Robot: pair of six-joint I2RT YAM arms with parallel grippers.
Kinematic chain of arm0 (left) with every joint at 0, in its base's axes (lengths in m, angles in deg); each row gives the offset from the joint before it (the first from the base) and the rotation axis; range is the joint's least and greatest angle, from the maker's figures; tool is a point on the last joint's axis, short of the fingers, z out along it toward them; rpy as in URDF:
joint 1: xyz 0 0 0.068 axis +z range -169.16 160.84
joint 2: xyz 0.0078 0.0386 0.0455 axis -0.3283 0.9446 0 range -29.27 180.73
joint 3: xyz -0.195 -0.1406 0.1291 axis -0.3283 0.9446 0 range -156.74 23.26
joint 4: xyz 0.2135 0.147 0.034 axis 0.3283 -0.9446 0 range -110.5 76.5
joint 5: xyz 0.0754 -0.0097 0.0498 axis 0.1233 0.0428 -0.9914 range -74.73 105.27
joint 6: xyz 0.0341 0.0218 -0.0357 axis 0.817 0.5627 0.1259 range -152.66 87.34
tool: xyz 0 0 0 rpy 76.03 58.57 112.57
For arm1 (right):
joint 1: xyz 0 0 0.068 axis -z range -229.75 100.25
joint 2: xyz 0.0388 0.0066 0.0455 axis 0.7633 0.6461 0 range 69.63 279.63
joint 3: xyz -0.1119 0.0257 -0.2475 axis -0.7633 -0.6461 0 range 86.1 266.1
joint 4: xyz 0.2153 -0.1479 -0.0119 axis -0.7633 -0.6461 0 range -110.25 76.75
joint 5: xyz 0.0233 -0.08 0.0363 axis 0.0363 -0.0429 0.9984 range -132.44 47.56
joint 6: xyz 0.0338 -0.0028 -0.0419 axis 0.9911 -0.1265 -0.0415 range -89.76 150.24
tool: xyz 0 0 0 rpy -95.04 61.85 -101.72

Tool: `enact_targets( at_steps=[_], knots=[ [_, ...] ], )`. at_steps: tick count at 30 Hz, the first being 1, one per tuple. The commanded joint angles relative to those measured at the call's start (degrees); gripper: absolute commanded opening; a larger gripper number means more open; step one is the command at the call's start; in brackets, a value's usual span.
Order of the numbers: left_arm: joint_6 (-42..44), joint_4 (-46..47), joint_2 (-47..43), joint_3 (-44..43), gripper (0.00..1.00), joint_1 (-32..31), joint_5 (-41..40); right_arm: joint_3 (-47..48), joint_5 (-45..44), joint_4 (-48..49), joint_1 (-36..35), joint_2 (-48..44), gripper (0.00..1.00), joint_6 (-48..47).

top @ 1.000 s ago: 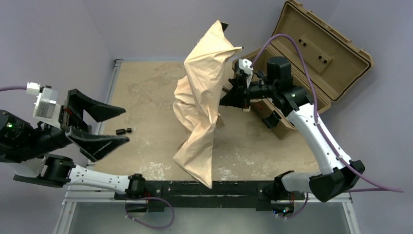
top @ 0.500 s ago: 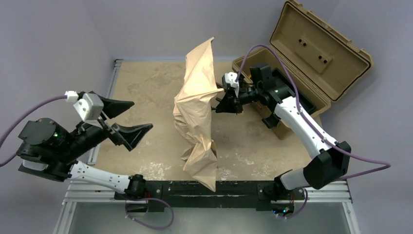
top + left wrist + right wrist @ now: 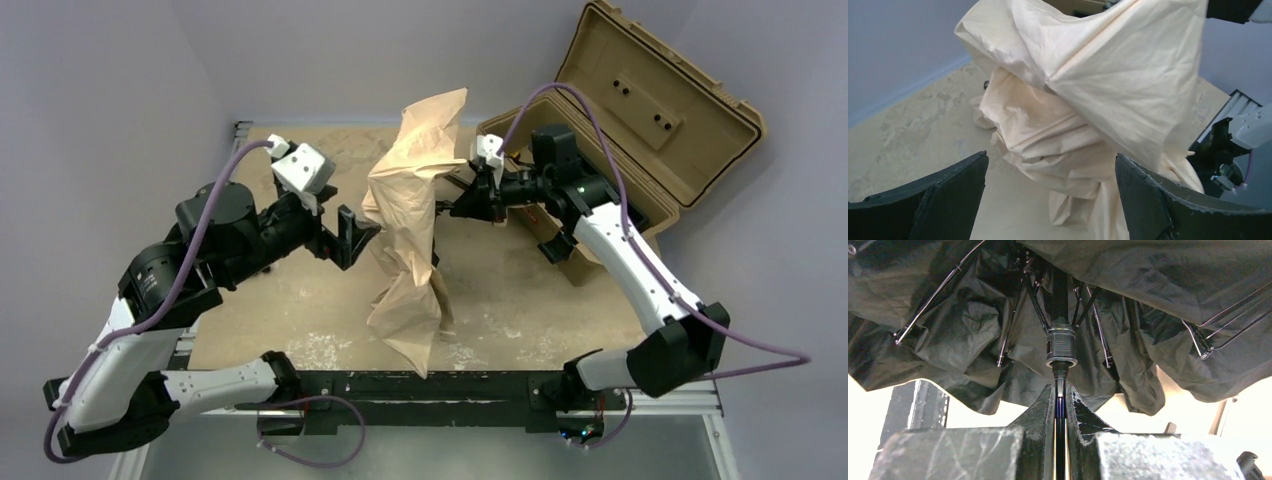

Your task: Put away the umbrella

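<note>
Gripping the umbrella (image 3: pixel 410 250) with the right gripper (image 3: pixel 462 205), fingers (image 3: pixel 1083 412) pressed together on the thin black shaft (image 3: pixel 1060 300) just below a ribbed collar (image 3: pixel 1061 347). Holding it up above the middle of the table (image 3: pixel 290 165), shaft roughly level, canopy (image 3: pixel 1088 90) facing the left arm. Half collapsed: tan fabric crumpled, one flap sticking up toward the far wall, the rest hanging in folds toward the near edge; unclear whether the lowest folds reach the tabletop. From underneath, dark lining bunched around thin ribs (image 3: pixel 923 302) splayed out from the shaft. Reaching toward the canopy from the left with the left gripper (image 3: pixel 358 238), fingers (image 3: pixel 943 200) spread wide, nothing between them, fabric straight ahead and close; touching or not, impossible to tell from above, apart in the wrist view. Behind the right gripper, at the table's far right corner, an open tan case (image 3: pixel 497 128) with lid (image 3: pixel 655 95) tipped back.
</note>
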Motion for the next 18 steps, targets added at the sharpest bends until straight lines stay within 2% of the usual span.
enact_targets(
  at_steps=[1,4,8,11,15,18],
  knots=[
    [-8.20,6.16,-8.41,8.61,0.95,5.59,12.44,8.09,0.73,4.11,0.07,7.44,0.00,3.17],
    [-12.97,10.16,-16.66,21.16,0.96,8.32,17.89,11.87,1.64,0.63,0.03,13.00,0.00,1.93],
    [-16.65,14.00,-23.16,31.35,0.98,9.06,24.23,5.69,4.12,4.86,-0.57,14.08,0.00,2.47],
    [-15.90,16.25,-24.77,37.86,0.99,9.10,31.95,1.38,2.00,9.59,-0.59,12.39,0.00,2.79],
    [-14.38,23.51,-25.22,47.83,0.97,9.10,42.00,0.05,2.32,10.73,-0.54,10.99,0.00,2.62],
    [-14.87,29.85,-25.58,53.71,0.93,9.08,45.75,-0.15,2.55,10.70,-0.38,10.57,0.00,2.65]
  ],
)
